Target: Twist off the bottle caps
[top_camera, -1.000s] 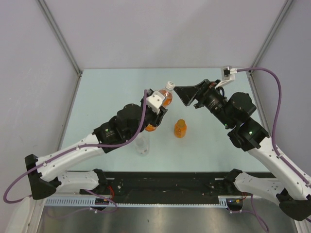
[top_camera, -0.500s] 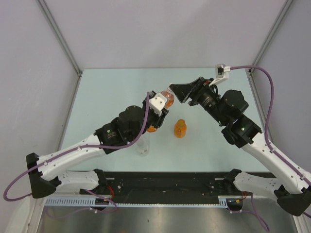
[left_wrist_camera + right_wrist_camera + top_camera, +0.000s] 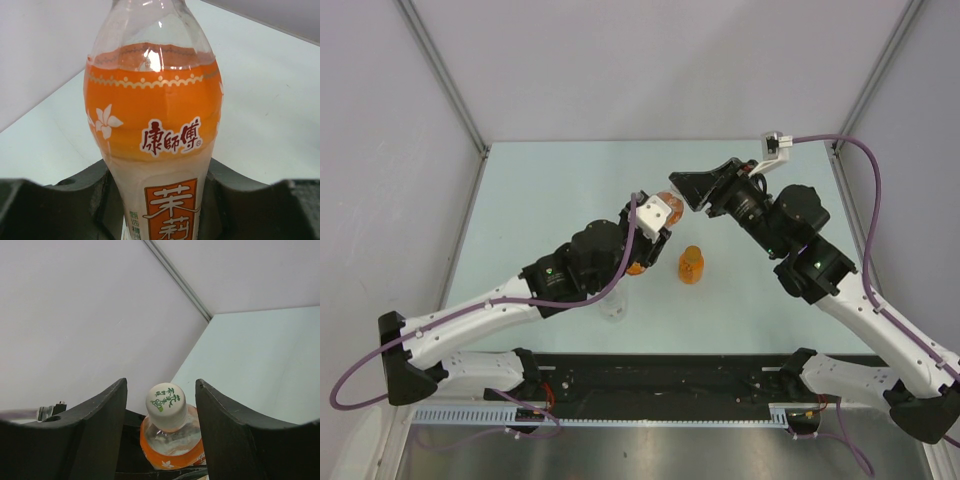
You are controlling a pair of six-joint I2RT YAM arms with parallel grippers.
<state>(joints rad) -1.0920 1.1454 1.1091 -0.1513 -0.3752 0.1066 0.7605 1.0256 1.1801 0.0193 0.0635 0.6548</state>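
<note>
My left gripper point(image 3: 160, 182) clamps the tall bottle point(image 3: 155, 125) steady; my right gripper point(image 3: 161, 395) straddles its white cap point(image 3: 166, 406), jaws apart, not touching, ready to twist.

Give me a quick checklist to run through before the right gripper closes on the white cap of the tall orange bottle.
1. The left gripper is clamped on the tall orange bottle: ok.
2. The white cap sits inside the right gripper: ok.
3. Its fingers touch the cap: not ok, a gap shows on each side.
4. The cap is roughly centred between the jaws: ok.
5. The short orange bottle stands apart from both arms: ok.
6. The cap is already loosened: cannot tell.
</note>
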